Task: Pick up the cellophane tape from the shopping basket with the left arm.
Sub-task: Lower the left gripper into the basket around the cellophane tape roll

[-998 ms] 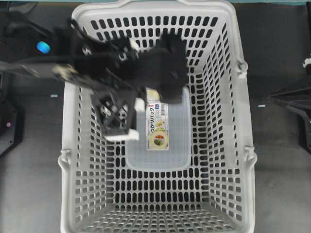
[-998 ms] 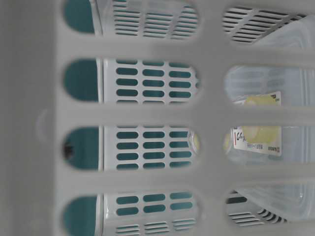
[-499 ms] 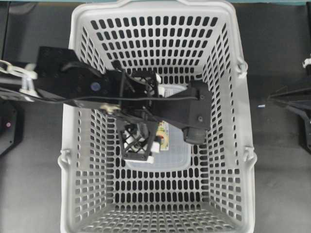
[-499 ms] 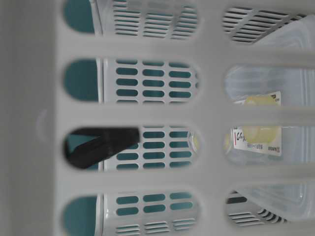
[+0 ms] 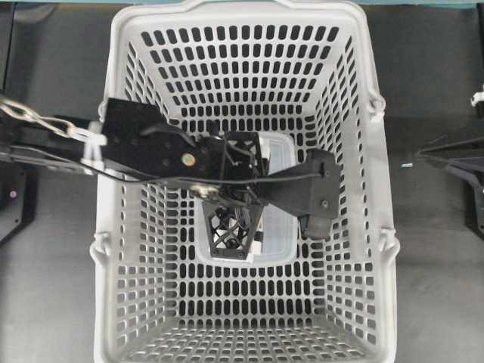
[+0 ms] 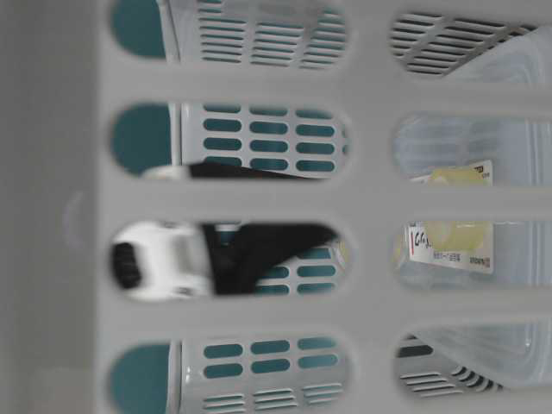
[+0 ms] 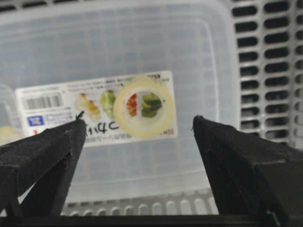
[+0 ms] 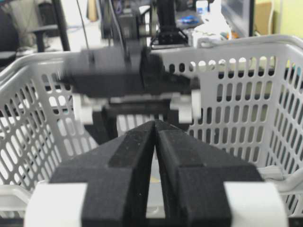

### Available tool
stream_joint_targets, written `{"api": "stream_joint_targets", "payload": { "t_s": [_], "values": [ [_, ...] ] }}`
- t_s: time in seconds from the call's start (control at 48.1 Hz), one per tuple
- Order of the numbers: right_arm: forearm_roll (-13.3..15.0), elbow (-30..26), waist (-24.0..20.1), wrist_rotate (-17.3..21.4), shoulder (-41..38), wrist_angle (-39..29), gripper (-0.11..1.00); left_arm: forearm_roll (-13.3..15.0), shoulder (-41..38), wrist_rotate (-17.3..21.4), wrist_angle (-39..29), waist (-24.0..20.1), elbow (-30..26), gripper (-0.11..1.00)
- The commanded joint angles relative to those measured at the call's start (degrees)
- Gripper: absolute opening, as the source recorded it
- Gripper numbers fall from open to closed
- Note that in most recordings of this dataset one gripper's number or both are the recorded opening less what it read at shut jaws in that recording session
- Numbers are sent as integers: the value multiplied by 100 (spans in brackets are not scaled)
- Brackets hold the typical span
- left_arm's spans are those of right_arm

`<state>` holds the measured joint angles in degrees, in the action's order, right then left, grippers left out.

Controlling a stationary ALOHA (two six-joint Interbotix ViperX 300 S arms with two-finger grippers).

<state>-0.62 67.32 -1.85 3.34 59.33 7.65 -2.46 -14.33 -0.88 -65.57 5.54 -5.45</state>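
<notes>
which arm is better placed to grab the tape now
Left. The left gripper is open inside the basket, straddling the tape. The right gripper is shut, outside the basket.

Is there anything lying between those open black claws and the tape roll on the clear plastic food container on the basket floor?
Nothing visible. The left gripper hangs open right above the tape roll on the clear flat food container, alone on the light grey slotted shopping basket floor.
</notes>
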Motion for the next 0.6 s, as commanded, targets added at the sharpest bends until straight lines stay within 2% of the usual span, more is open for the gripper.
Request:
{"api": "stream_joint_targets", "payload": {
  "t_s": [0.0, 0.582],
  "values": [
    [-18, -79, -9, -9, -44, 26, 1, -9, -9, -18, 176, 18, 35, 91],
    [-18, -70, -9, -9, -35, 26, 1, -9, -255, -35, 729, 35, 466, 91]
  ]
}}
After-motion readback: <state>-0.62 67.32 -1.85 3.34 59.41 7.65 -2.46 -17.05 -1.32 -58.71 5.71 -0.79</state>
